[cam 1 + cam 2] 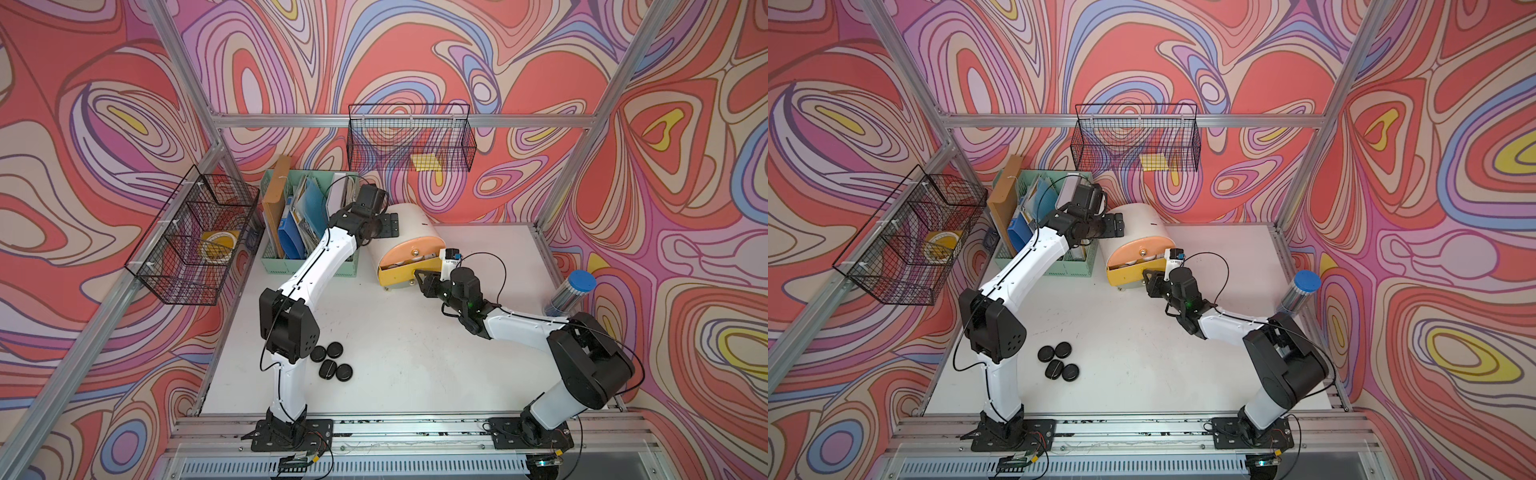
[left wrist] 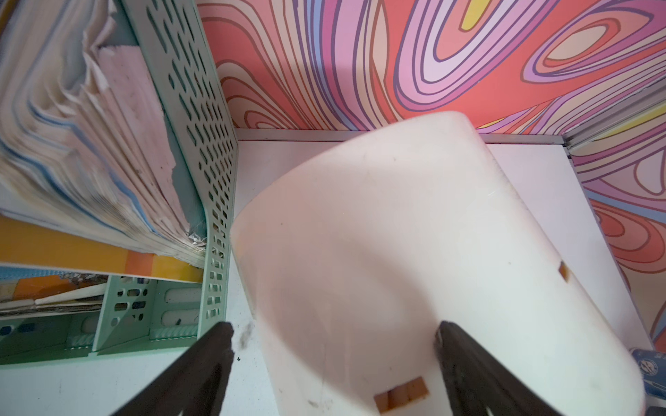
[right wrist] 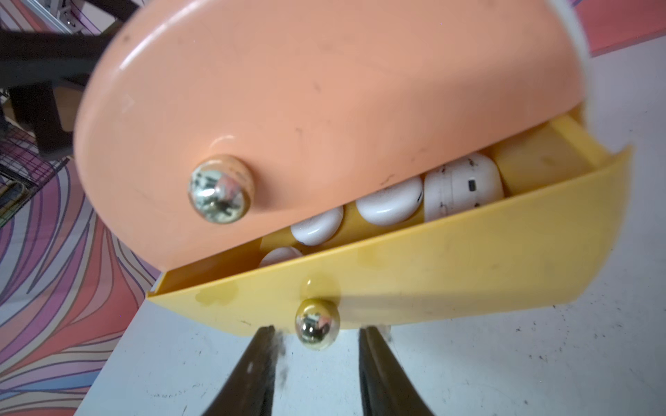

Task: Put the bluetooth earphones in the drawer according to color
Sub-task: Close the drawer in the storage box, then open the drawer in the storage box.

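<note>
The right pincer [image 3: 316,333] stood open astride the knob [image 3: 317,323] of the part-open yellow drawer [image 3: 450,273], not touching it. White earphones [image 3: 389,203] lay inside. The left pincer [image 2: 334,327] gaped wide over the chest [image 2: 396,234] from its left side. Four black earphones [image 1: 327,368] lay on the surface [image 1: 407,365], close together.

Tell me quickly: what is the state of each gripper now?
Left gripper: open wide over the white chest.
Right gripper: open, flanking the knob of the yellow drawer, not touching.

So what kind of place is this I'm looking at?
Probably a robot test cell dressed as a desk: robot arms bolted at the front, an aluminium frame around the white table, and a mint file holder and wire basket as props.
</note>
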{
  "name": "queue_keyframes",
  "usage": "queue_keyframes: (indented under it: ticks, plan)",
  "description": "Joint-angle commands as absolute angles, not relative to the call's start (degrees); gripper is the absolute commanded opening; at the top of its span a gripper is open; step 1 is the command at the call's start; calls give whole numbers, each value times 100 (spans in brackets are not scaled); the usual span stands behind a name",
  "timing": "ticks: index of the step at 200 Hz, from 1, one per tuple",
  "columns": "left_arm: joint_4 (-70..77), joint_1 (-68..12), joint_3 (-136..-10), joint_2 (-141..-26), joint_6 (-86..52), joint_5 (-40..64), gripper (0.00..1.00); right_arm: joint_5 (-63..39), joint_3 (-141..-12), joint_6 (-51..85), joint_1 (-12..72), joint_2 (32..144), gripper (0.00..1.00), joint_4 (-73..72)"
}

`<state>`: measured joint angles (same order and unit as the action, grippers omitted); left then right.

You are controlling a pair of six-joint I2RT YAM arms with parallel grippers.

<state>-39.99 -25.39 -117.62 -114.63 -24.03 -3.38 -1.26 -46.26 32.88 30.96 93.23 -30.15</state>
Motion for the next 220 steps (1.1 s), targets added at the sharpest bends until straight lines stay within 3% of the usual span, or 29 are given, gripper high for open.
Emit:
queue_keyframes:
  ticks: [1, 40, 97, 134, 183, 220]
  plan:
    - [-4544, -2524, -11531, -11578, -2350, -226, 92, -361, -4988, 3477, 2977, 9691, 33, -3223]
    - [-4535, -2508, -11505, -11580, -2377, -183, 92, -756, -5339, 3922, 2824, 10331, 21, -3808]
    - [-4540, -2506, -11464, -11473, -2387, -123, 92, -704, -4780, 4220, 2822, 10018, 20, -4373]
    - [-4436, -2510, -11320, -11338, -2392, -73, 92, -695, -4185, 4299, 2822, 9946, 30, -4603]
    - [-4406, -2509, -11272, -11347, -2408, -52, 92, -1013, -4104, 4392, 2813, 10657, 52, -4972]
    - [-4401, -2484, -11233, -11365, -2406, -60, 93, -1229, -4363, 4592, 2819, 11241, 57, -5223]
